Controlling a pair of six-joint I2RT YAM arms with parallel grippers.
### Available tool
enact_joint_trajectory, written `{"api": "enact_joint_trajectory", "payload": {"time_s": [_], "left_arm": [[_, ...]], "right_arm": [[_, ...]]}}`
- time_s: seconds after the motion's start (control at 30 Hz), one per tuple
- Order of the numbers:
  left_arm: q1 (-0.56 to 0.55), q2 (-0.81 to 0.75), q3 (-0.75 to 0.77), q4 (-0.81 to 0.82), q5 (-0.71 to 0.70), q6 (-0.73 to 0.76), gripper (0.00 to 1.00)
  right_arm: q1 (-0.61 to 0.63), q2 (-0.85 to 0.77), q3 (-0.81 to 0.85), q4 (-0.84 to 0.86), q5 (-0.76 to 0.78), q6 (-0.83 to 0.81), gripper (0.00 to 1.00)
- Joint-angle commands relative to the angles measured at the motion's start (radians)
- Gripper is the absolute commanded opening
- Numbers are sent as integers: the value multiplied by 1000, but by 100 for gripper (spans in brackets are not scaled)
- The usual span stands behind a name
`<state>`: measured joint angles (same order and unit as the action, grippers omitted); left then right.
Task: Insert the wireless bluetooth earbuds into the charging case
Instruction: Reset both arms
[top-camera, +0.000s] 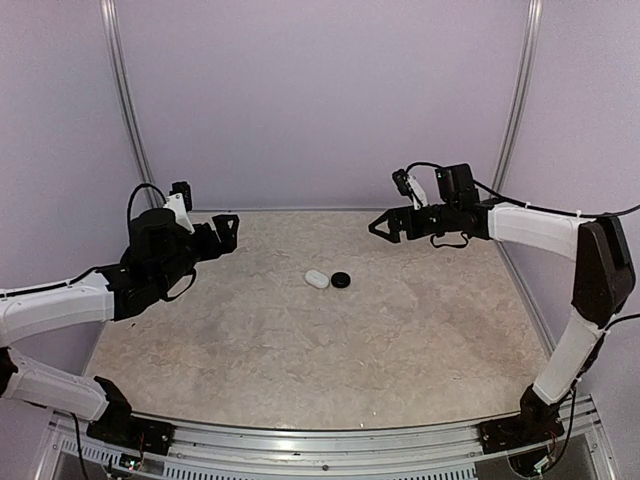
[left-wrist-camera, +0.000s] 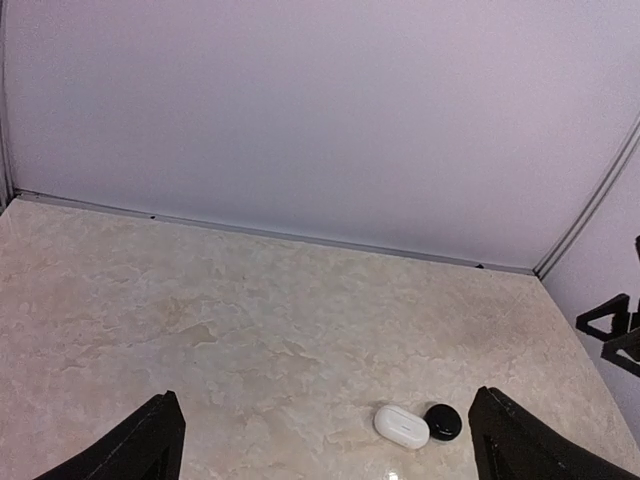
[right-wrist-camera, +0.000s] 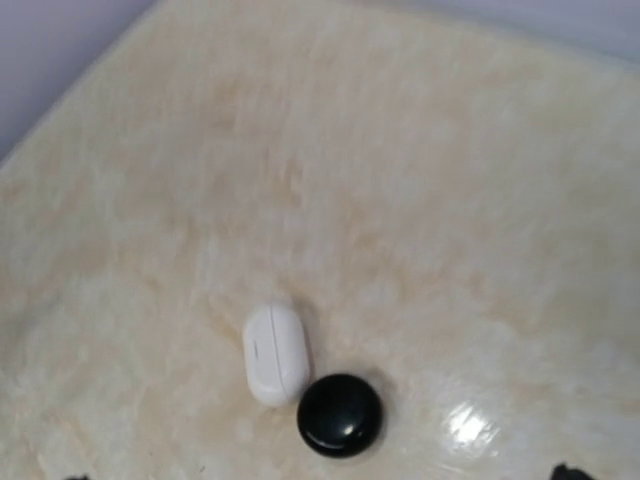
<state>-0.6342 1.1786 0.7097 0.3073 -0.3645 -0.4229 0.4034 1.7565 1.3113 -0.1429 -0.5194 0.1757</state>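
Observation:
The white oval charging case (top-camera: 317, 278) lies shut on the marble table, touching a black round disc (top-camera: 341, 280) on its right. The case also shows in the left wrist view (left-wrist-camera: 401, 426) and the right wrist view (right-wrist-camera: 274, 352). No earbuds are in view. My left gripper (top-camera: 226, 232) is open and empty, raised at the far left, well away from the case. In the left wrist view its fingertips (left-wrist-camera: 150, 442) stand wide apart. My right gripper (top-camera: 384, 226) is open and empty, raised at the far right. Only its tips show at the bottom edge of its wrist view.
The black disc also shows in the left wrist view (left-wrist-camera: 443, 421) and the right wrist view (right-wrist-camera: 340, 414). Pale walls close the table at the back and sides, with metal posts (top-camera: 122, 100) in the back corners.

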Motion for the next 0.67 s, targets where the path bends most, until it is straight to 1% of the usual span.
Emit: {"api": "enact_joint_trajectory", "payload": {"time_s": [0.0,0.17,0.27,0.43,0.63], "left_arm": [[19,-7,-1,-79,-107,-15,99],[21,34,-31,-74,-80,-56,99],[19,61,-63,-44,-54,-84,99],[19,94,-88,-20,-60,-107,99],[11,144,-70,-14,-52,-119,99]], "right_arm": [[-10,-146,-135,88,108,51,99],[-10,-367,-392,258,153,113,100],[-11,-467,-505,293,188,114,99],[-13,-556,-651,347,205,108,100],[-13,-601,-723,425,213,102,100]]}}
